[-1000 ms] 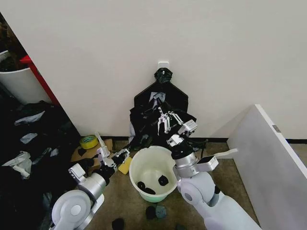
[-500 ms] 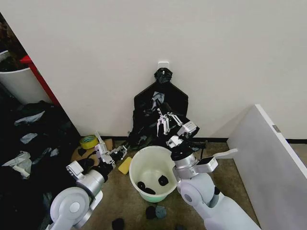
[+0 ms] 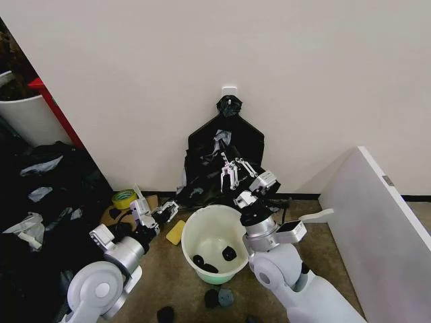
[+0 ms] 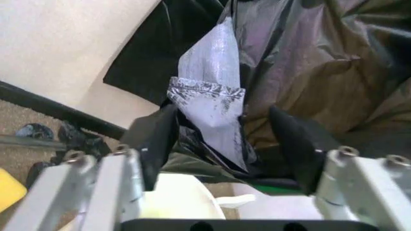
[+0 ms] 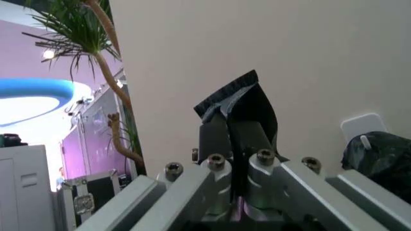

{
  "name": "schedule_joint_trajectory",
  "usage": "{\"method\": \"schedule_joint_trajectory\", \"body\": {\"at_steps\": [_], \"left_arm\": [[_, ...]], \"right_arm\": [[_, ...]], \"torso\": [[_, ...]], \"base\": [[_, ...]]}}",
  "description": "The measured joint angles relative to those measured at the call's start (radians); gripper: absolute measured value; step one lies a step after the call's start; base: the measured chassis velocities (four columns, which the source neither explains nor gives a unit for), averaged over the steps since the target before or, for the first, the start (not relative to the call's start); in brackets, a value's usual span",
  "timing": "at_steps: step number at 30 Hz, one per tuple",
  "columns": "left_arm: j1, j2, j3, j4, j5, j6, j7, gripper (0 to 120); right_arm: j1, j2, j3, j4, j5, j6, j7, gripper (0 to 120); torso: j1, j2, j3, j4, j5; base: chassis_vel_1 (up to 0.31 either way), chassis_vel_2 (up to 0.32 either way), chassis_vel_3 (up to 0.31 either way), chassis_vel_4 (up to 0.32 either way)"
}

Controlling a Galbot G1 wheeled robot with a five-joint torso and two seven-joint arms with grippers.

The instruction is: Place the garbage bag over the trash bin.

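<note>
My right gripper [image 3: 231, 168] is raised above the far rim of the trash bin [image 3: 214, 243], its jaws pressed together on a pinch of the garbage bag [image 3: 205, 176]; the wrist view shows a strip of black film [image 5: 239, 107] standing up between the pads. The bag hangs mostly upright against the wall, spilling down behind the bin. My left gripper [image 3: 159, 212] sits low beside the bin, jaws apart, facing the bag [image 4: 301, 62].

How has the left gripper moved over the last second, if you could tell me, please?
Yes. In the head view the left gripper has drawn back, away from the trash bin and toward the yellow tape roll. Its jaws stand open.
</note>
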Motion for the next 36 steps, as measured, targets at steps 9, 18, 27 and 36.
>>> {"method": "schedule_joint_trajectory", "body": {"at_steps": [9, 18, 27, 36], "left_arm": [[-0.019, -0.019, 0.01, 0.038, 0.007, 0.016, -0.013, 41], [-0.025, -0.02, 0.018, 0.039, 0.006, 0.02, -0.011, 8], [-0.025, 0.0, 0.016, -0.017, 0.058, -0.02, 0.015, 0], [0.002, 0.024, -0.008, -0.094, 0.278, -0.199, 0.107, 0]], "right_arm": [[0.0, -0.005, -0.001, 0.014, 0.002, 0.001, -0.004, 0], [-0.001, -0.009, 0.002, 0.012, 0.002, 0.003, -0.005, 0], [-0.009, -0.017, 0.019, -0.027, 0.003, 0.012, 0.005, 0], [-0.08, -0.054, 0.044, 0.09, 0.004, -0.044, 0.112, 0]], "torso": [[0.0, 0.0, 0.0, 0.0, 0.0], [0.0, 0.0, 0.0, 0.0, 0.0], [0.0, 0.0, 0.0, 0.0001, 0.0], [0.0, 0.0, 0.0, 0.0, 0.0001]], "base": [[0.0, 0.0, 0.0, 0.0], [0.0, 0.0, 0.0, 0.0], [0.0, 0.0, 0.0, 0.0], [0.0, 0.0, 0.0, 0.0]]}}
